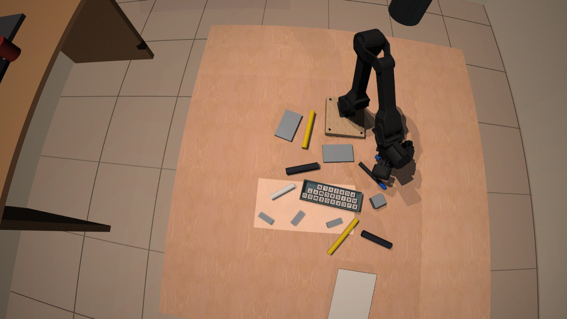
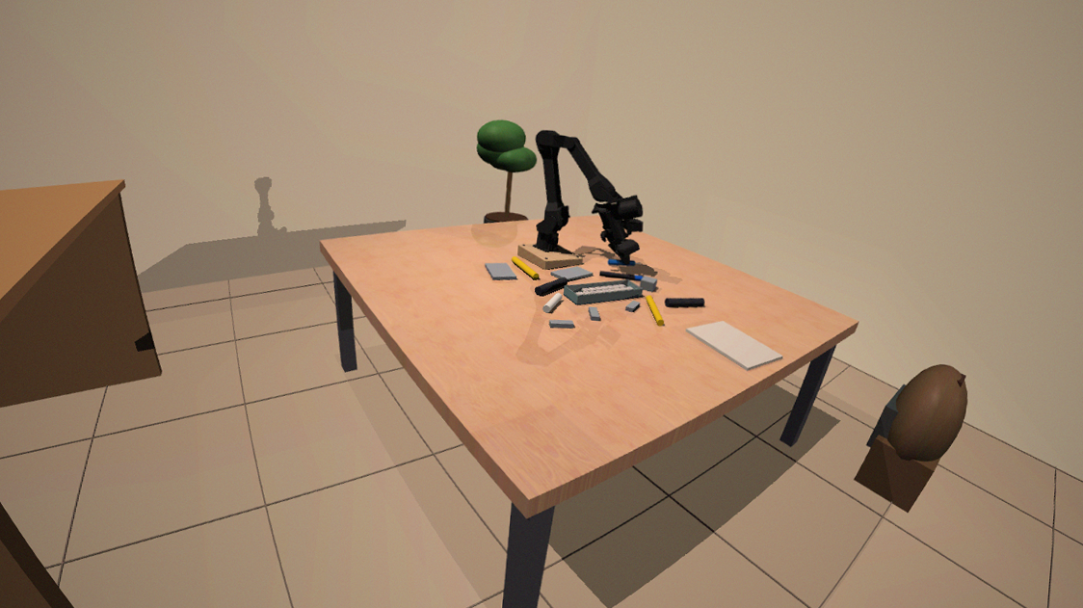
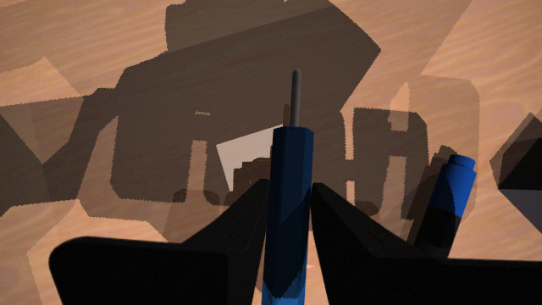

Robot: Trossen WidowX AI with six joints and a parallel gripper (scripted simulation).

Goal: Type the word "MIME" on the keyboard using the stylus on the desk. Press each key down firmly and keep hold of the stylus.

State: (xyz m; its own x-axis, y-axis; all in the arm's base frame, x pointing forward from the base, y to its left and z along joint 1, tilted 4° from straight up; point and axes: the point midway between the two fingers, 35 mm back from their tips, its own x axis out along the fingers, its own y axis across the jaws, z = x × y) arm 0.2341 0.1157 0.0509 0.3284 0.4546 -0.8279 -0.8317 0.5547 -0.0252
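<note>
The stylus point(image 3: 291, 165) point(image 1: 378, 157) point(image 2: 615, 262) is a blue hexagonal rod with a thin grey tip. It lies at table height, right of the grey plate in the top view. My gripper point(image 3: 290, 190) point(image 2: 625, 260) is shut on the stylus, one black finger on each side of its blue barrel. In the wrist view the tip points away, toward the top. In the top view the wrist hides most of the stylus. The keyboard point(image 1: 359, 198) point(image 2: 603, 298) is a dark teal tray with three rows of white letter keys. It lies apart from the gripper, toward the lower left in the top view.
A black pen with a blue end point(image 1: 368, 172) point(image 3: 462, 182) lies close beside the gripper. A grey block point(image 1: 378, 201) point(image 2: 648, 283) stands right of the keyboard. Yellow rods point(image 1: 308, 129) point(image 1: 343, 236), black rods point(image 1: 302, 168) point(image 1: 376, 239) and a white rod point(image 1: 282, 191) lie around.
</note>
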